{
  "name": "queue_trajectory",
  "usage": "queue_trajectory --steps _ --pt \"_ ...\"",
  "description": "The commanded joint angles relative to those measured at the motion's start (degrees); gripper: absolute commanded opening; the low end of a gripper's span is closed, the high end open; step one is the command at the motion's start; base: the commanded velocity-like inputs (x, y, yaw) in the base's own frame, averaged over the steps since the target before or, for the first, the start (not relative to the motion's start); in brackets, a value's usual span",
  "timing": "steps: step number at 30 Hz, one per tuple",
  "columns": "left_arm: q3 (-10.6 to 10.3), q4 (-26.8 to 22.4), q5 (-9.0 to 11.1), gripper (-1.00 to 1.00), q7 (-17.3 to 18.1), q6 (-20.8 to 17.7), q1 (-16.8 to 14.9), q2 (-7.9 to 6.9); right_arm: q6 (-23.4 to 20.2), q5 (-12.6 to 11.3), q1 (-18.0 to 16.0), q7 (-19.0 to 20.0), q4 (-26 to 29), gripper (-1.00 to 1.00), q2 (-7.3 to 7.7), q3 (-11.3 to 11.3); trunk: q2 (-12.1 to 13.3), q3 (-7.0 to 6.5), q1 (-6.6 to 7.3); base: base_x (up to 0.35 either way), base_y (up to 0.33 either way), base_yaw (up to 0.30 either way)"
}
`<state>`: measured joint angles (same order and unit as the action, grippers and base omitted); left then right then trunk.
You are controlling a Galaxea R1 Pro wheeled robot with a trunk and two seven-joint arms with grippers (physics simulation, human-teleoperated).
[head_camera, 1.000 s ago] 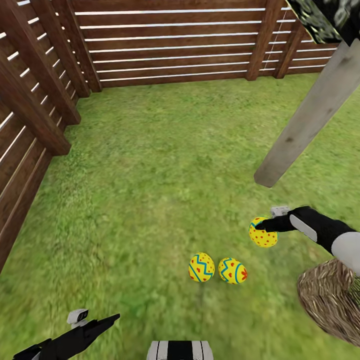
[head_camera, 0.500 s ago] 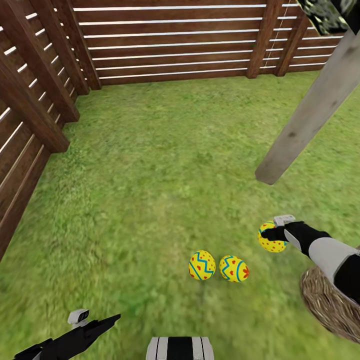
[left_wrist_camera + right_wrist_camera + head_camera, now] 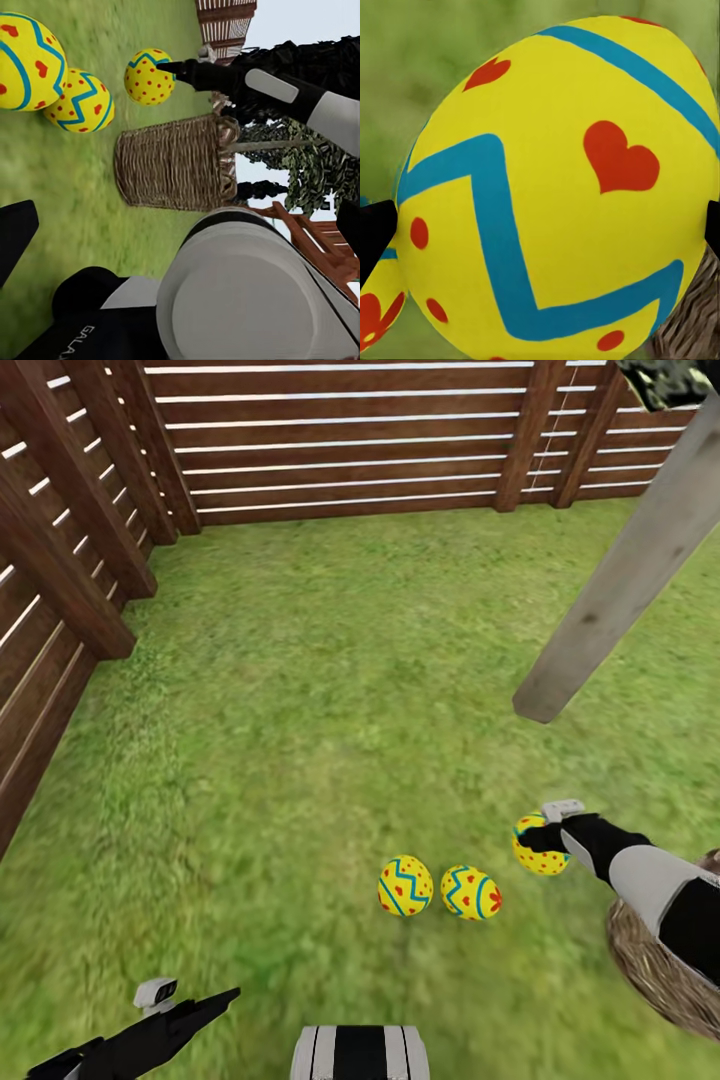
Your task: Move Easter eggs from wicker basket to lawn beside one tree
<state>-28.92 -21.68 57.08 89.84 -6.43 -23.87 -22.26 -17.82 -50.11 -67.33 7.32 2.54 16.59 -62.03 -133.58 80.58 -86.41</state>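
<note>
Two yellow zigzag-painted Easter eggs (image 3: 405, 886) (image 3: 471, 892) lie side by side on the short green lawn (image 3: 300, 710). A third painted egg (image 3: 540, 846) sits to their right, between the right gripper's (image 3: 535, 838) fingers. The round woven wicker basket (image 3: 655, 970) stands further right, nearer the robot. The straight pale tree trunk (image 3: 620, 580) rises beyond, before the brown slatted wooden fence (image 3: 350, 440).

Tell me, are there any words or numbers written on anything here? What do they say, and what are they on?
"GALA": white letters on the black robot body in the left wrist view, cut off by the picture's edge.
The Easter eggs carry blue zigzags, red hearts and spots, no writing.
The wicker basket, fence and tree bear no text.
</note>
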Motion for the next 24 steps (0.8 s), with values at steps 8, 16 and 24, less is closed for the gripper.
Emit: queue_trajectory --steps 8,16,24 --pt "-0.44 -0.03 0.36 1.0 0.16 -0.6 -0.04 -0.04 1.85 -0.34 0.97 -3.86 0.01 -1.0 -0.24 -0.37 -3.24 1.48 -1.75 0.0 0.0 0.0" --pt "-0.41 0.02 0.48 1.0 0.16 -0.6 -0.04 -0.06 4.2 -0.35 2.28 -6.15 -0.16 -1.0 -0.25 -0.37 -6.45 2.91 -3.51 0.0 0.0 0.0" --pt "-0.41 0.0 0.48 1.0 0.16 -0.6 -0.04 -0.06 4.29 -0.34 2.83 -6.18 -0.86 -1.0 -0.25 -0.37 -9.66 4.35 -5.27 0.0 0.0 0.0"
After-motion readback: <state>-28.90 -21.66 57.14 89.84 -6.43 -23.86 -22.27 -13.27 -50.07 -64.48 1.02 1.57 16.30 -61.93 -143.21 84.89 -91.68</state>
